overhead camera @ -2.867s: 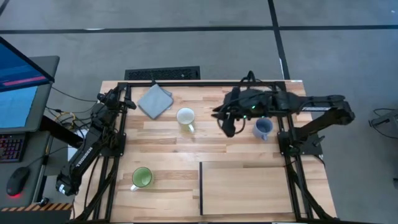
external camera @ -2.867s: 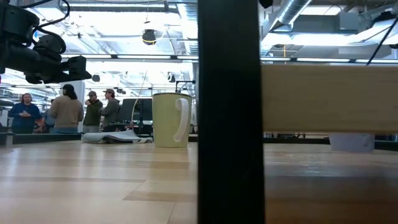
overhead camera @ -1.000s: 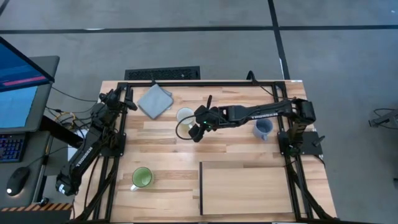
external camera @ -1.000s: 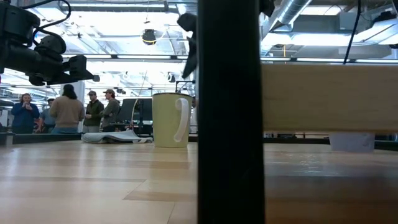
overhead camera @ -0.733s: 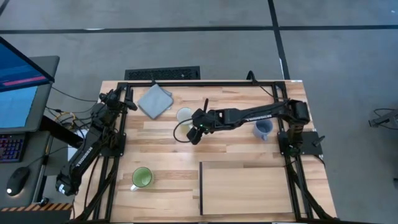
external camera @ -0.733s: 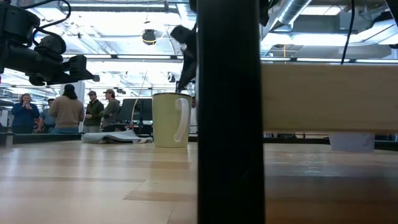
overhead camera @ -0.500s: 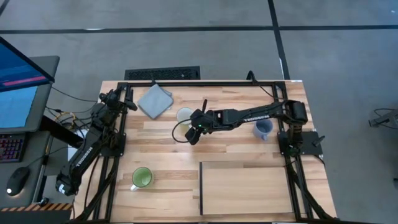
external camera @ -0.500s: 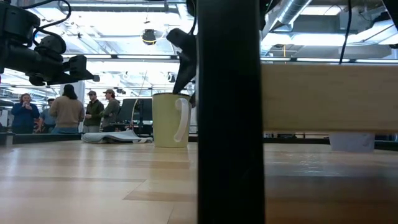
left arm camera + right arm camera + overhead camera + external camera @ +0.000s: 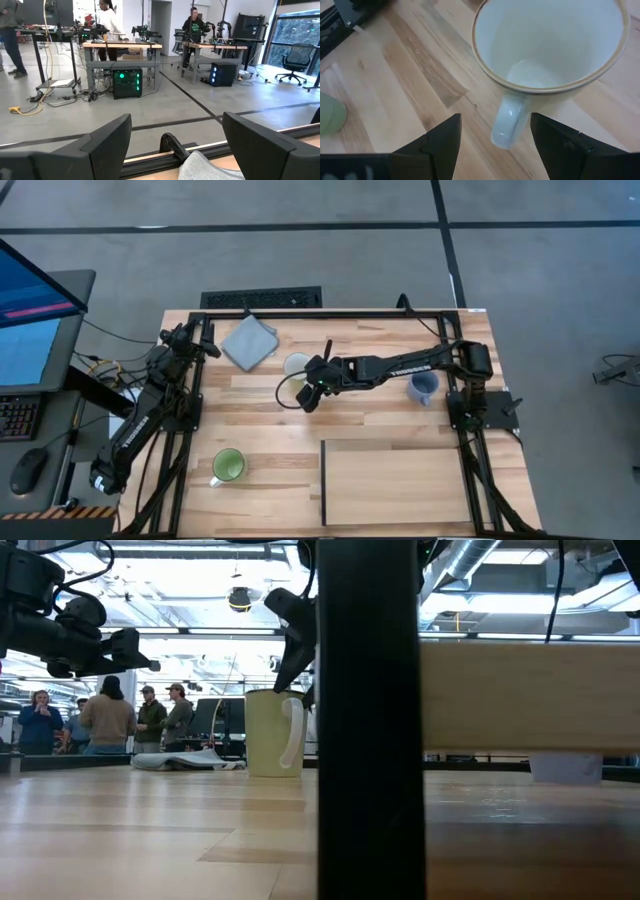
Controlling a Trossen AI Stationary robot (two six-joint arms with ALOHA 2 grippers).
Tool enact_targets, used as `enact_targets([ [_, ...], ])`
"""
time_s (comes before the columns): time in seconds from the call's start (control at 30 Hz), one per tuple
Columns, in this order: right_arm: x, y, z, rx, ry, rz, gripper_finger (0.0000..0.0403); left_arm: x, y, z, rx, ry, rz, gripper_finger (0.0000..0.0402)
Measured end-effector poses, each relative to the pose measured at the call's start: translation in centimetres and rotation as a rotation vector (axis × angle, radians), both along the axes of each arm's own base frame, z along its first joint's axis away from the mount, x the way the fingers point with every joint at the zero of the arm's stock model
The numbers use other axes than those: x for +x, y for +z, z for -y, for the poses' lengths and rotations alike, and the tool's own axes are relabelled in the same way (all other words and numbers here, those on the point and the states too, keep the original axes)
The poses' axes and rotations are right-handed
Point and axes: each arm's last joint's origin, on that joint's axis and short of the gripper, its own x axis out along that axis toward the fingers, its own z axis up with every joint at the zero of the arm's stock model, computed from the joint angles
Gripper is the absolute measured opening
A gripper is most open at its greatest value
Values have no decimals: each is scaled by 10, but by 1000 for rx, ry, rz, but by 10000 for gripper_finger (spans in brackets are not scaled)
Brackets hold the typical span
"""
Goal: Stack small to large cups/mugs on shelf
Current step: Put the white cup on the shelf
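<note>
At far left, the left gripper (image 9: pixel 207 346) waits open by the table's edge. Mid-table, the right gripper (image 9: pixel 492 131) hangs open, straddling the cream-white ceramic mug's (image 9: pixel 296 366) handle; closing off-centre could tip it.

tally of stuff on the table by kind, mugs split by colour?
Cream mug: 1
Green mug: 1
Blue-grey mug: 1
Grey cloth: 1
Shelf: 1
Total: 5
</note>
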Motion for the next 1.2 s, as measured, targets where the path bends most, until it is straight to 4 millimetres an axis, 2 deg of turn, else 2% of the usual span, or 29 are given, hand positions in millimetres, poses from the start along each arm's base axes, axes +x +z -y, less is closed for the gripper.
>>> enact_targets([
  [1.2, -4, -3, -1, 9, -55, -38, 260, 0, 0, 0, 0, 0, 0, 304],
])
